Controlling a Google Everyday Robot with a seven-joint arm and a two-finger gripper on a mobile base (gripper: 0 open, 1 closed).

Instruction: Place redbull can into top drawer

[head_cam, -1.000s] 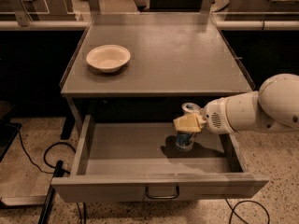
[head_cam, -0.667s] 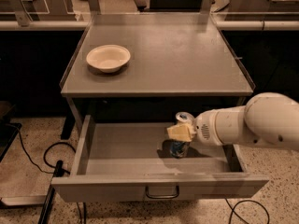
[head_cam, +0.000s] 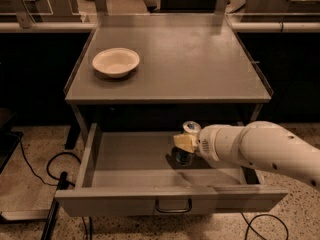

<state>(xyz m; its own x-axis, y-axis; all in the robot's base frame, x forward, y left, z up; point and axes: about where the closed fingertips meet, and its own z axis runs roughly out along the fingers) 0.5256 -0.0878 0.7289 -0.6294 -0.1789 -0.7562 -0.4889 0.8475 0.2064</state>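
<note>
The top drawer (head_cam: 125, 156) of the grey metal table is pulled open, with its flat front panel and small bar handle (head_cam: 173, 206) toward me. The redbull can (head_cam: 187, 145), slim with a silver top, stands upright inside the drawer, right of centre. My gripper (head_cam: 184, 142) reaches in from the right on a white arm and is shut on the redbull can, with a yellowish fingertip (head_cam: 182, 141) against its side. The can's base is low in the drawer; I cannot tell whether it touches the floor.
A shallow white bowl (head_cam: 115, 61) sits on the tabletop (head_cam: 200, 59) at the left. Black cables (head_cam: 45, 169) lie on the speckled floor left of the drawer. Dark counters with rails stand behind the table.
The arm has moved left and lower into the drawer, carrying the can with it. The bowl and drawer have not moved.
</note>
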